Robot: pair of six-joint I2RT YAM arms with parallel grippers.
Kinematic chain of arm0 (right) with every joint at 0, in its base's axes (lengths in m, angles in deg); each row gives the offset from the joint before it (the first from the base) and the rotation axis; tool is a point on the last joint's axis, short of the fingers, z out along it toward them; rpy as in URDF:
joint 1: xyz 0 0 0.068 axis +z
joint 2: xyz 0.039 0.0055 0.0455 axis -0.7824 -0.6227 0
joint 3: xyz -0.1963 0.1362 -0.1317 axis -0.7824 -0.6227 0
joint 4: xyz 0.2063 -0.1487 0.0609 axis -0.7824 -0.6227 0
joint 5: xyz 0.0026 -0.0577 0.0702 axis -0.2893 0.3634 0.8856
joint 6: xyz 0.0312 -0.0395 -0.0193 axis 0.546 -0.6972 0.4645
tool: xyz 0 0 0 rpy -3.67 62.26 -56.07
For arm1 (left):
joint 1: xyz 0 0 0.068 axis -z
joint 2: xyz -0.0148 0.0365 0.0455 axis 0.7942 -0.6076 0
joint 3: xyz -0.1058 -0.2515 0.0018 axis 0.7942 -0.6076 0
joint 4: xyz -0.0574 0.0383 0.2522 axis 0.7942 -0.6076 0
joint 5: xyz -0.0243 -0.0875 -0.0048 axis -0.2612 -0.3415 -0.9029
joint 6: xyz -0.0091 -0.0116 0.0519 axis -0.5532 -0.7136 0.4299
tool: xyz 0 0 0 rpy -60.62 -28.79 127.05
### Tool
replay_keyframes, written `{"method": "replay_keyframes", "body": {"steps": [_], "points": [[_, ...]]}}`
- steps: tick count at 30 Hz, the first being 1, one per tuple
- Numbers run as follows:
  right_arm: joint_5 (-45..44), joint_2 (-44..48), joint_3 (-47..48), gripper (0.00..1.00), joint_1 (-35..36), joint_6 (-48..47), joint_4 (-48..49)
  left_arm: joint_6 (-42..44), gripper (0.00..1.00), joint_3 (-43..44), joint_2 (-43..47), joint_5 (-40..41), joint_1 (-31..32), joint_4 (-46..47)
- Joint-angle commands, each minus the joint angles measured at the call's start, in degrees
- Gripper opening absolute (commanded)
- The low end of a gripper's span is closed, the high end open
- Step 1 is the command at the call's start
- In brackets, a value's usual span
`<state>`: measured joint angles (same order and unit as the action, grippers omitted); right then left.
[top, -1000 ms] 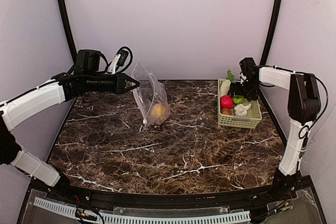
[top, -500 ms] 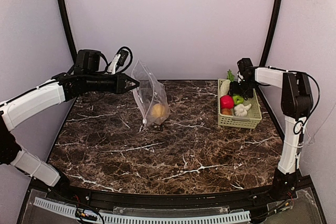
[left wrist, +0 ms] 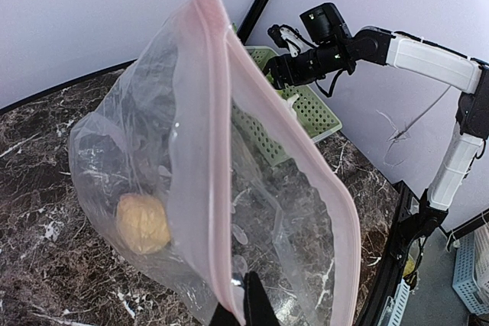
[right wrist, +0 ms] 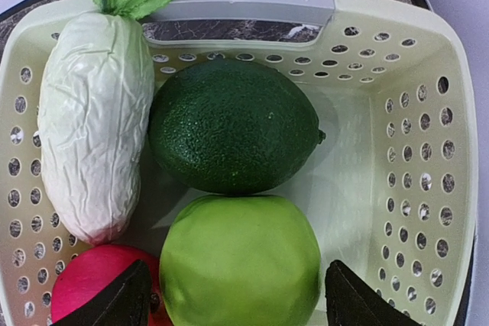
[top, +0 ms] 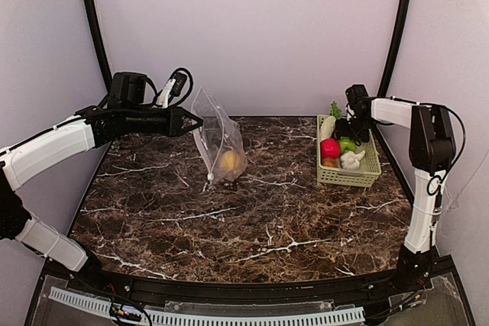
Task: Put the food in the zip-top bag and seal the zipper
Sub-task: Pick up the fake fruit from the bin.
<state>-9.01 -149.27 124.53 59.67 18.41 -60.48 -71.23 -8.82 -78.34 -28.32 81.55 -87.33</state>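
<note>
Top external view: well left of the basket (top: pixel 368 177), the left pincer (top: pixel 195 121) is clamped on the zipper (left wrist: pixel 221 188) edge of the zip-top bag (top: pixel 219 137), holding it upright with a round tan item (top: pixel 231 160) inside. Over the basket, the right pincer (right wrist: pixel 241 295) spreads wide astride the green apple (right wrist: pixel 238 261), gripping nothing

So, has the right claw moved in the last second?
Yes. The right claw shifted slightly left over the basket, toward the radish.
</note>
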Motion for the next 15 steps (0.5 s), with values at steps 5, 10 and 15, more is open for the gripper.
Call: {"method": "replay_keyframes", "body": {"steps": [5,10,15], "points": [[3.51,-2.73,0.62,0.86,-1.29,-0.27,0.01,0.86,0.01,-0.44,0.91,-0.14,-0.38,-0.59],[4.45,-4.39,0.86,0.85,-1.76,-0.19,-0.21,0.89,0.01,-0.44,1.02,-0.05,-0.39,-0.68],[3.61,-4.62,0.97,0.79,-1.85,-0.27,-0.28,0.97,0.01,-0.44,0.99,-0.01,-0.41,-0.68]]}}
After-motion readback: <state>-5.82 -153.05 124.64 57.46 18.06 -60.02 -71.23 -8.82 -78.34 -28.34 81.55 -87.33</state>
